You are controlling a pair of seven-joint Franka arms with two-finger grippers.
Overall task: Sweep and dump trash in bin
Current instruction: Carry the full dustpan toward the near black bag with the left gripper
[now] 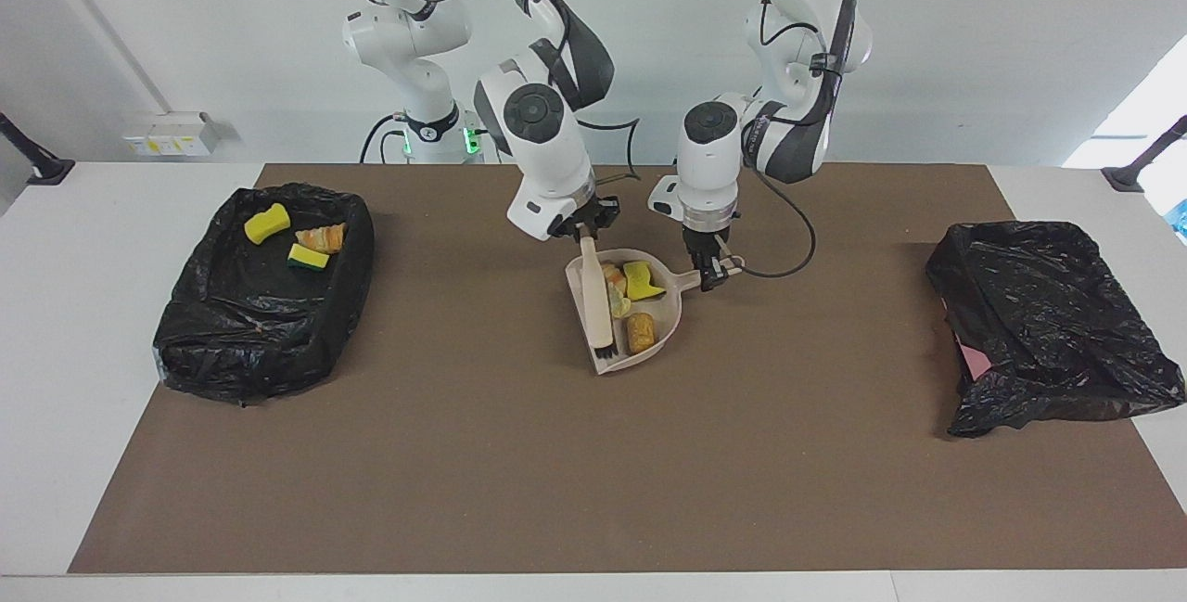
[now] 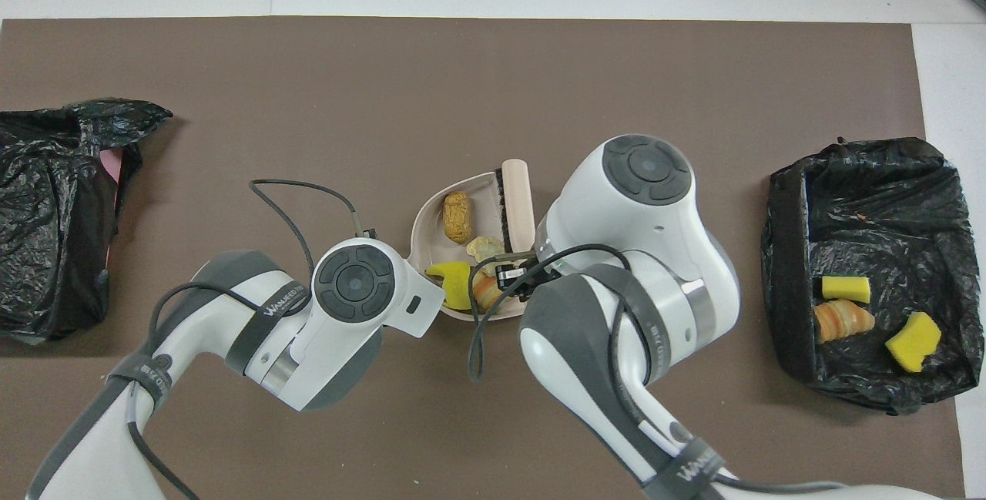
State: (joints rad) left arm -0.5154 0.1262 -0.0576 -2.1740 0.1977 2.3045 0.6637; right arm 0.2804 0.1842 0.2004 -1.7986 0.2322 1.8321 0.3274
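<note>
**A:** On the brown mat [image 1: 593, 472], what do you see, biggest things first?

**B:** Two bins lined with black bags. The open bin [image 1: 264, 305] sits toward my right arm's end of the table. The crumpled bin [image 1: 1048, 324] sits toward my left arm's end.

**A:** And in the middle?

**B:** The beige dustpan [image 1: 660, 316] lies on the mat between my two arms, with its open mouth turned toward the open bin. My left gripper [image 1: 709, 274] is pressed together on the dustpan's handle, at the end nearer the crumpled bin. My right gripper [image 1: 584, 229] pinches the handle of the beige brush [image 1: 597, 301]. The brush lies along the dustpan's mouth with its dark bristles at the end farther from me.

**A:** Where is the trash?

**B:** Four pieces of trash [image 1: 640, 333] lie inside the dustpan, between the brush and the pan's back wall. A yellow sponge chunk [image 1: 642, 279] and a croissant-like lump [image 2: 485, 292] lie nearest my grippers, just below them. A pale scrap [image 2: 485, 246] sits mid-pan beside the brush. A brown bread lump [image 2: 457, 216] lies farthest from me. Three more pieces are already in the open bin: two yellow sponges [image 2: 913, 340] and a croissant [image 2: 843, 319], well apart from both grippers.
</note>
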